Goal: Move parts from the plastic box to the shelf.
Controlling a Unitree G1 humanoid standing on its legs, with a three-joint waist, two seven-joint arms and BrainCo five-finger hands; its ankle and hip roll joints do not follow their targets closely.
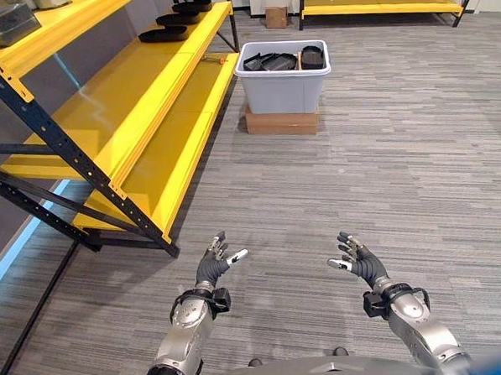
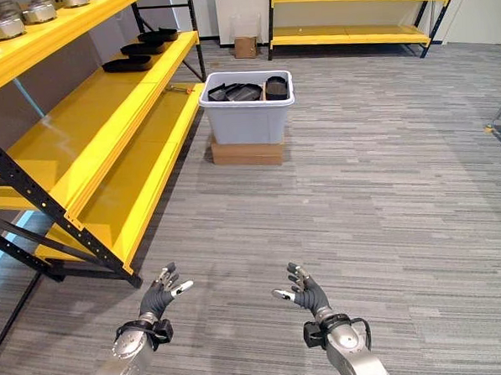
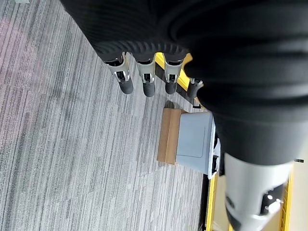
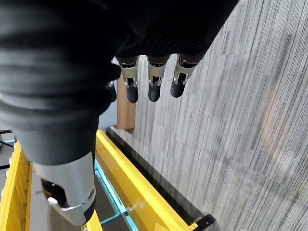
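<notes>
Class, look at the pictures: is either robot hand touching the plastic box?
Apart. The left eye view shows bare floor between the left robot hand, the right robot hand and the distant plastic box.

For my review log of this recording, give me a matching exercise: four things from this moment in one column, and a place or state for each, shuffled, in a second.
1. grey plastic box
2. black trays
3. left hand
4. cardboard box

A. on the yellow shelf
B. on a flat cardboard base
C. by the far wall
D. open, holding nothing

Pairs: 1-B, 2-A, 3-D, 4-C
</notes>
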